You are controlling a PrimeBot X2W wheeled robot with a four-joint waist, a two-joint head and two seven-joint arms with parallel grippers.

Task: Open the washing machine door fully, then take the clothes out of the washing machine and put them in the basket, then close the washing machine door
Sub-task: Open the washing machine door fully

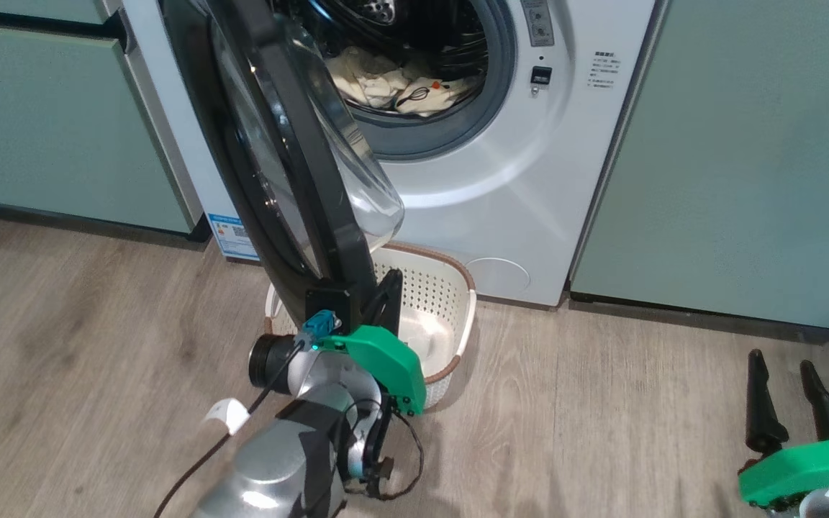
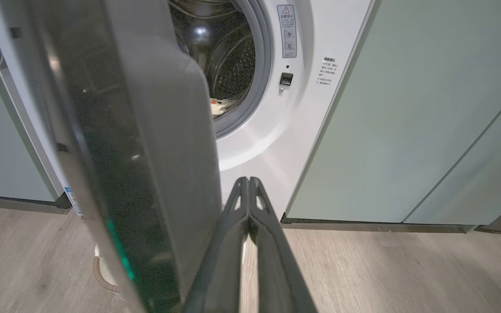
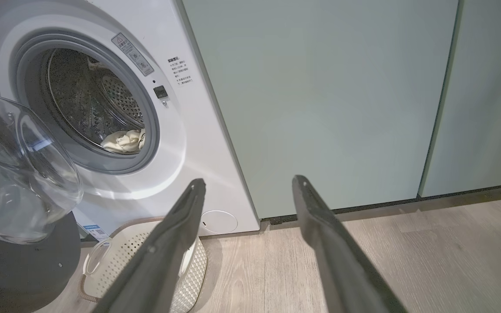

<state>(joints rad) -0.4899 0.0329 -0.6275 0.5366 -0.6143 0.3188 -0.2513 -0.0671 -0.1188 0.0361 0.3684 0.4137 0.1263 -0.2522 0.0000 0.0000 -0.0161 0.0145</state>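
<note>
Washing machine door (image 1: pixel 292 165): rigid, left-hinged, part-open above the basket (image 1: pixel 469 288); push at its black rim. Left gripper (image 2: pixel 248 179) closed, empty, beside that rim. Right gripper (image 1: pixel 781 362) spread wide, empty, near right.

Surface: floor (image 1: pixel 601 432), grey-brown wood-look planks.
Back edge: white washing machine (image 1: pixel 515 201) stands there, pale green cabinets (image 1: pixel 731 158) either side.
Near back edge: cream basket (image 1: pixel 437 298) upright on planks, just before machine's base.

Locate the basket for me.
Head view, centre: the basket sits on the floor directly in front of the washing machine, under the lower edge of the open washing machine door.
</note>
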